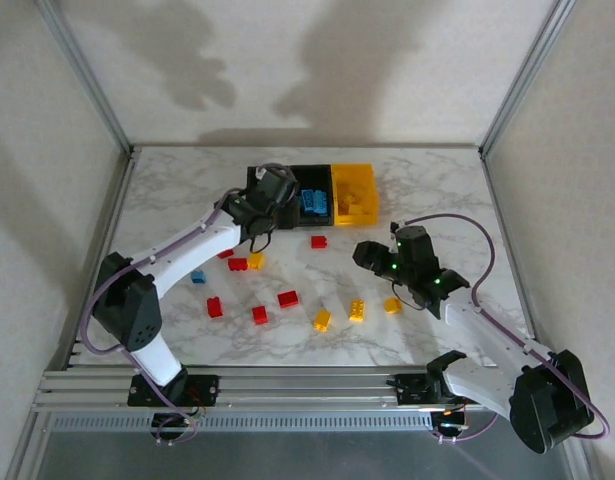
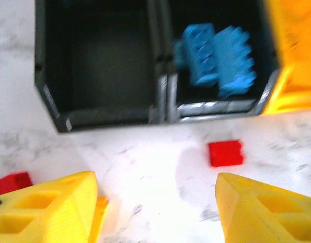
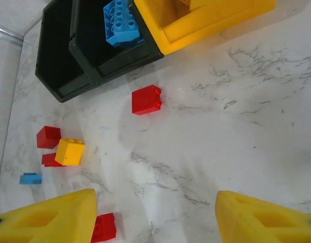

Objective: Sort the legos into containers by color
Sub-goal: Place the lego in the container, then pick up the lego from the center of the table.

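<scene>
Legos (image 1: 287,298) lie scattered on the table (image 1: 437,190) around my two pincers, and some sit in the bins. My left pincer (image 2: 155,217) hangs released, its yellow fingers (image 2: 49,207) spread wide with nothing between them. Straight ahead of it stand the two black bins (image 2: 59,109), the right one holding blue legos (image 2: 216,61), with the yellow bin (image 2: 292,61) joined on the far right. A red lego (image 2: 225,153) lies between this pincer and the bins, a little to its right. My right pincer (image 3: 155,217) is likewise released and grips nothing. The same red lego lies ahead of it and slightly left. Farther left are a yellow lego (image 3: 69,151) with two red bricks (image 3: 48,136) just beside it, and a blue brick (image 3: 30,177) beyond them. From above, three yellow bricks (image 1: 356,310) lie in a row just behind the right pincer.
</scene>
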Available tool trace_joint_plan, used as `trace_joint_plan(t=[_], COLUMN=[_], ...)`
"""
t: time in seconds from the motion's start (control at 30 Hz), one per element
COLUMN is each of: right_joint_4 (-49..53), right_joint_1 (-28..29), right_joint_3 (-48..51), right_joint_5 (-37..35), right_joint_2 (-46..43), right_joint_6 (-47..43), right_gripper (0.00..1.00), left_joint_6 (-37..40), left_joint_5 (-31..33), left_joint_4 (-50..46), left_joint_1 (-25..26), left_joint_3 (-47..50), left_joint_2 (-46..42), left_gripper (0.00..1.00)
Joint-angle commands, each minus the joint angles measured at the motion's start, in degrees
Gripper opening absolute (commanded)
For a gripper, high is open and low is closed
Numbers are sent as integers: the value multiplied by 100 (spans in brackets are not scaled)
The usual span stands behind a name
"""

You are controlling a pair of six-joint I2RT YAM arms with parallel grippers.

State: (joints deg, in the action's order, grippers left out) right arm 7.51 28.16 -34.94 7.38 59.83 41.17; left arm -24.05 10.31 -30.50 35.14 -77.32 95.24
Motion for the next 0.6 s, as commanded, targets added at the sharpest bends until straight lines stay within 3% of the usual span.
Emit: trace_joint_plan(t=[0.0, 0.23, 0.57], right_joint_4=[-48, -170, -118], right_joint_1=[147, 295, 318], right_joint_3=[-78, -54, 35], right_joint_5=[-27, -78, -183], right_joint_2=[76, 206, 149], right_joint_6=[-100, -31, 6], right_gripper=[63, 63, 63], left_joint_6=[-112, 10, 159], left_joint_5=[158, 58, 33], left_joint_4=[40, 175, 326], left_joint_1=[-206, -471, -499], left_joint_3=[652, 1317, 1246], left_joint_2=[-231, 7, 733], left_gripper=[66, 70, 69])
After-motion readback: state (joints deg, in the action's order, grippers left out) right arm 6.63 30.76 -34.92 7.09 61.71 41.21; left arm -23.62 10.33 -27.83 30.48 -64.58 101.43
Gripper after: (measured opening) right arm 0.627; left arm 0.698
